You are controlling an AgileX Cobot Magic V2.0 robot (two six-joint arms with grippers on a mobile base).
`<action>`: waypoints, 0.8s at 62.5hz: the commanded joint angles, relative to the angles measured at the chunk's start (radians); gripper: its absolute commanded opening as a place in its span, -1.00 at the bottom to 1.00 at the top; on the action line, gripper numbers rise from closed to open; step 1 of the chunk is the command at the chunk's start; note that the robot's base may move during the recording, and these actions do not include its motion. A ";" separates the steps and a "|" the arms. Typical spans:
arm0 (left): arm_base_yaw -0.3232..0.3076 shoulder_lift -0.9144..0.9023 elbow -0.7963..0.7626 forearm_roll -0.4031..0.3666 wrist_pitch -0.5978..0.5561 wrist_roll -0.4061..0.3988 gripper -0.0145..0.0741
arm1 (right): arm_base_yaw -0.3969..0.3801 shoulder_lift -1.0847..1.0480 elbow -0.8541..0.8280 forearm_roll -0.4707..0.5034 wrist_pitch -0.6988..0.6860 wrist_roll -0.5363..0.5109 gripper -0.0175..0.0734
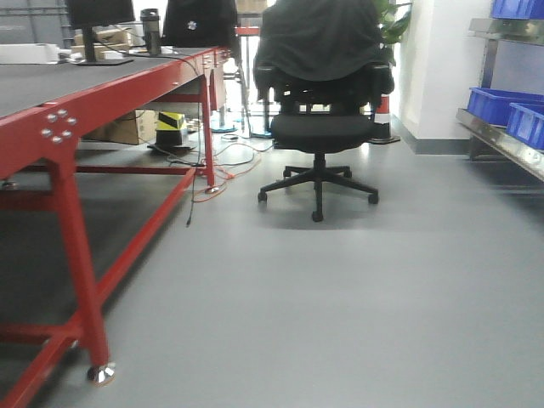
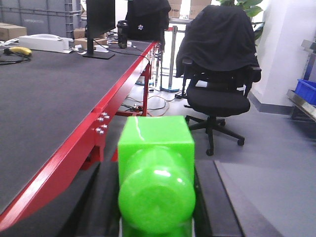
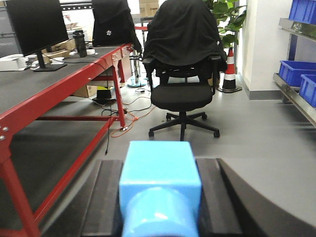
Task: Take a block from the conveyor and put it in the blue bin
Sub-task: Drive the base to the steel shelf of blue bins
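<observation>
My left gripper [image 2: 157, 165] is shut on a bright green block [image 2: 155, 170], whose square body and round end fill the low centre of the left wrist view between dark fingers [image 2: 101, 202]. Between the dark fingers [image 3: 106, 197] of my right gripper [image 3: 160, 165], a light blue block [image 3: 160, 185] is held the same way, and that gripper is shut on it. Both are held well above the floor. A blue bin [image 1: 500, 104] sits on a metal shelf at the far right, also seen as the blue bin [image 3: 295, 71]. The conveyor is out of view.
A long red-framed bench with a dark grey top [image 1: 51, 85] runs along the left and carries a monitor [image 2: 100, 22] and a bottle. A black office chair [image 1: 319, 127] draped with a jacket stands ahead on the grey floor. An orange cone [image 3: 228, 69] stands by the wall.
</observation>
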 commanded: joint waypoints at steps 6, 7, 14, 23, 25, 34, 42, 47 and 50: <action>0.002 -0.008 -0.001 0.002 -0.019 -0.002 -0.92 | 0.001 -0.004 0.003 -0.009 -0.025 -0.008 -0.97; 0.002 -0.008 -0.001 0.002 -0.019 -0.002 -0.92 | 0.001 -0.004 0.003 -0.009 -0.025 -0.008 -0.97; 0.002 -0.008 -0.001 0.002 -0.019 -0.002 -0.92 | 0.001 -0.004 0.003 -0.009 -0.025 -0.008 -0.97; 0.002 -0.008 -0.001 0.002 -0.019 -0.002 -0.92 | 0.001 -0.004 0.003 -0.009 -0.027 -0.008 -0.97; 0.002 -0.008 -0.001 0.002 -0.019 -0.002 -0.92 | 0.001 -0.004 0.003 -0.009 -0.027 -0.008 -0.97; 0.002 -0.008 -0.001 0.002 -0.019 -0.002 -0.92 | 0.001 -0.004 0.003 -0.009 -0.027 -0.008 -0.97; 0.002 -0.008 -0.001 0.002 -0.019 -0.002 -0.92 | 0.001 -0.004 0.003 -0.009 -0.027 -0.008 -0.97; 0.002 -0.008 -0.001 0.002 -0.019 -0.002 -0.92 | 0.001 -0.004 0.003 -0.009 -0.027 -0.008 -0.97; 0.002 -0.008 -0.001 0.002 -0.019 -0.002 -0.92 | 0.001 -0.004 0.003 -0.009 -0.027 -0.008 -0.97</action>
